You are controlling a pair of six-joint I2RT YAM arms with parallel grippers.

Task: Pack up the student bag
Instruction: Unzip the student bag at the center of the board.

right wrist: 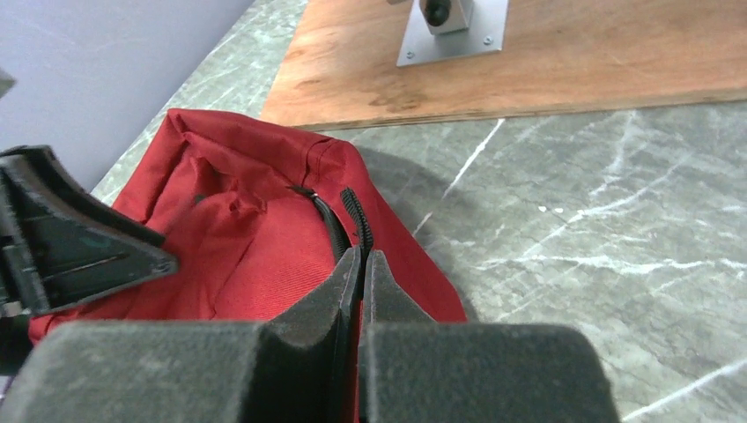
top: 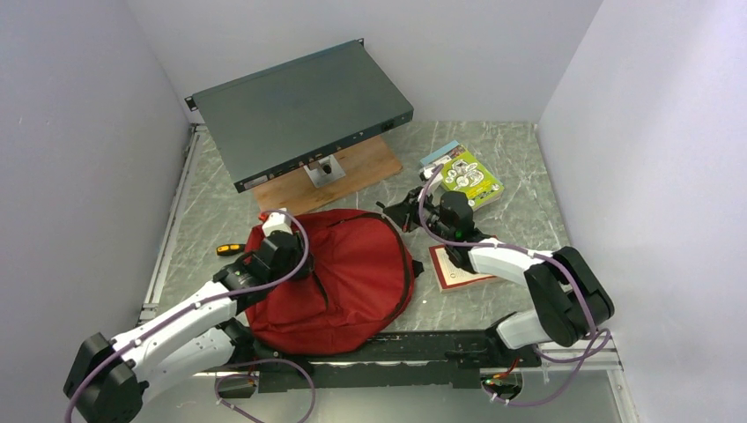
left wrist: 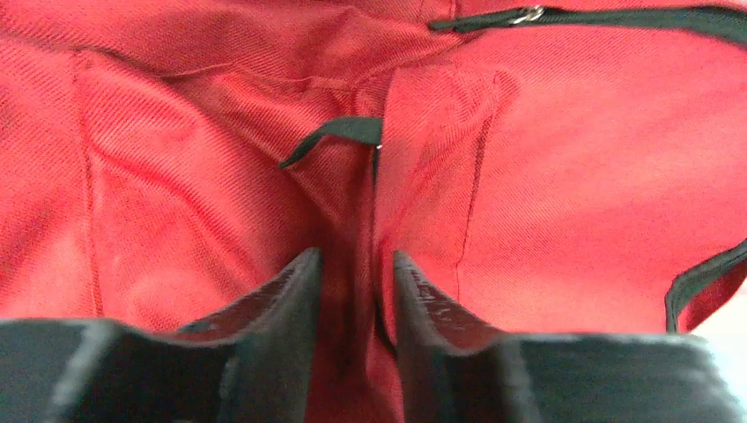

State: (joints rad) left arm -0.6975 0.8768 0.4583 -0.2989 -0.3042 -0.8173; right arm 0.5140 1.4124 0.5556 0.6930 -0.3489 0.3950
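Grey marbled table [top: 520, 167] carries the student bag [top: 352, 273], lying flat; two books [top: 471, 179] rest off the bag's right side. Note that the right gripper [right wrist: 362, 257] is clamped tight on the zipper edge [right wrist: 357, 216] at the bag's far-right rim. The left gripper [left wrist: 357, 264] sits at the bag's left side, jaws slightly parted about a fabric fold; you cannot tell whether it pinches. Treat this as the opening step. Next, expect to draw the mouth wide enough to admit a book, which calls for a firm hold on both sides.

White-shelled left arm [top: 176, 322] and right arm [top: 502, 258], black joints, purple cables [top: 307, 252] looped alongside, black wedge-shaped gripper fingers [left wrist: 282, 308]
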